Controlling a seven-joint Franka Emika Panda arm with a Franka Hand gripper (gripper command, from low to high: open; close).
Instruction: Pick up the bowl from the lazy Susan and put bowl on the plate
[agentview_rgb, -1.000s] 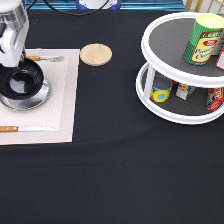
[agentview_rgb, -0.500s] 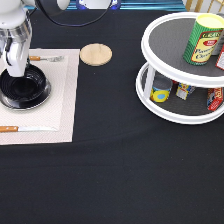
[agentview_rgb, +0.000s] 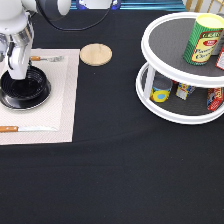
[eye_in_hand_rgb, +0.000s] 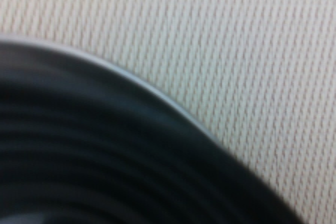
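Note:
The glossy black bowl (agentview_rgb: 27, 90) sits on the silver plate (agentview_rgb: 25, 107), of which only a thin rim shows around it. Both rest on a beige placemat (agentview_rgb: 60, 100) at the exterior view's left. My gripper (agentview_rgb: 15, 76) reaches straight down onto the bowl's far rim and is shut on it. The wrist view shows the bowl's ribbed black inside (eye_in_hand_rgb: 90, 165) from very close, with the placemat (eye_in_hand_rgb: 247, 65) beyond. The two-tier lazy Susan (agentview_rgb: 150, 107) stands at the exterior view's right, with no bowl on it.
A round wooden coaster (agentview_rgb: 95, 54) lies beside the placemat. A fork (agentview_rgb: 47, 59) and a knife (agentview_rgb: 25, 129) lie on the placemat. A green can (agentview_rgb: 204, 39) stands on the lazy Susan's top shelf, and a small can and some small boxes on its lower shelf.
My gripper has come down a little at the bowl's rim. The bowl has come down onto the plate.

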